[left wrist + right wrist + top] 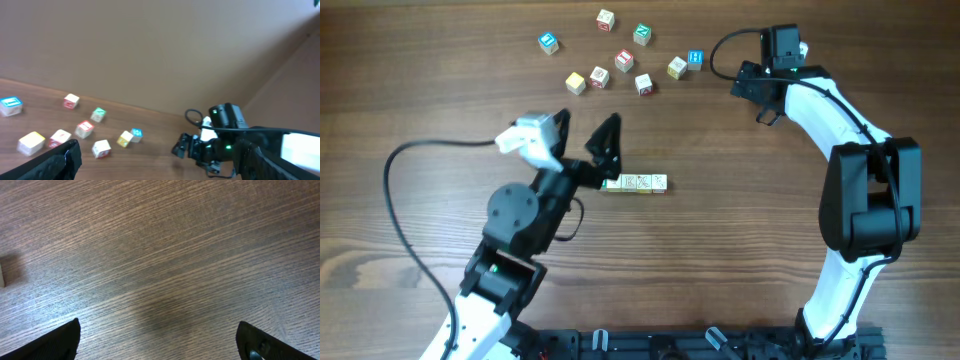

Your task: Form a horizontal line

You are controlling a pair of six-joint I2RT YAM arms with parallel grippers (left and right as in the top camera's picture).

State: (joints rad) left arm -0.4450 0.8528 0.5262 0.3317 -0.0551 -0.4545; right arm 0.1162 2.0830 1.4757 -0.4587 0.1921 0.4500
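Observation:
The horizontal line (638, 183) is a short straight row of tiny cubes at mid-table, running left to right. Its green-faced left end (611, 184) sits partly under my left arm, and the rest are cream. My left gripper (586, 133) is open just behind and left of the row, holding nothing. Its wrist view looks across the table past two dark fingertips (66, 159), and the row does not show there. My right gripper (753, 98) is open over bare wood at the back right, far from the row. Nothing lies between its fingertips (62, 339).
Several loose cubes (624, 59) are scattered at the back of the table, among them a blue one (549, 42) and a teal one (642, 34). They also show in the left wrist view as loose cubes (101, 148), with the right arm (222, 135) beyond.

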